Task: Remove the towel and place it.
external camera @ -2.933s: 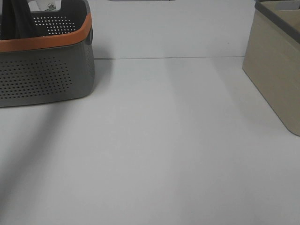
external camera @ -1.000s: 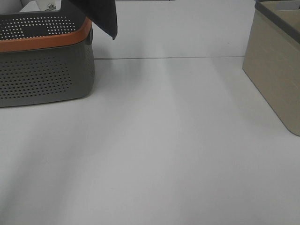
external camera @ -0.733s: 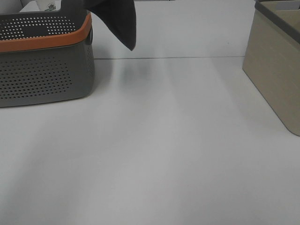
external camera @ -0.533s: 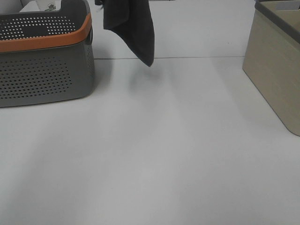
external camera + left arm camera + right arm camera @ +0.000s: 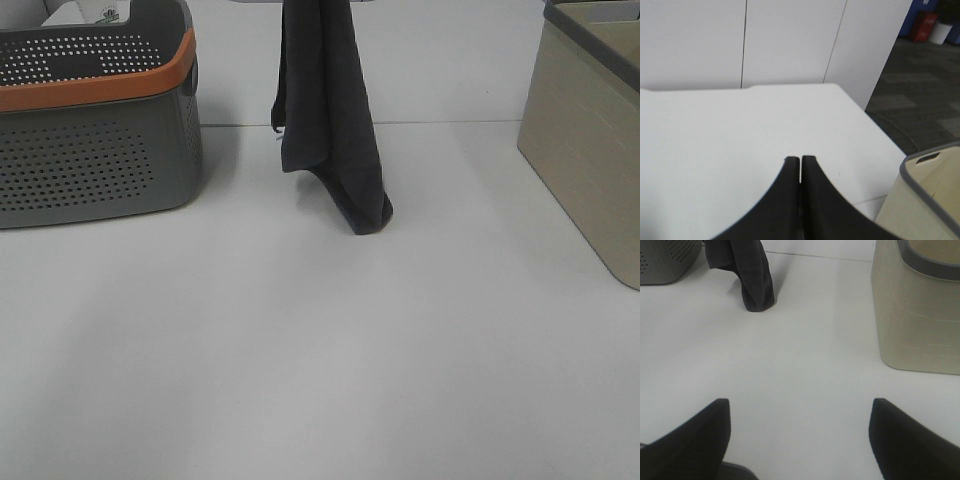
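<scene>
White laminate, matte and bare, makes up the table across most of the high view. A seam runs across its far part. From the left wrist, white wall panels and dark carpet show beyond the table edge.

The towel hangs upper centre of the frame as a narrow charcoal drape, and its lowest fold seems to touch the table. It is right of the orange-rimmed grey basket and well apart from the beige bin at the right edge.

The towel's top is cut off by the upper edge, so what holds it is unseen. The left gripper has its fingers pressed together (only a hairline slit). The right gripper is spread wide over bare table.
</scene>
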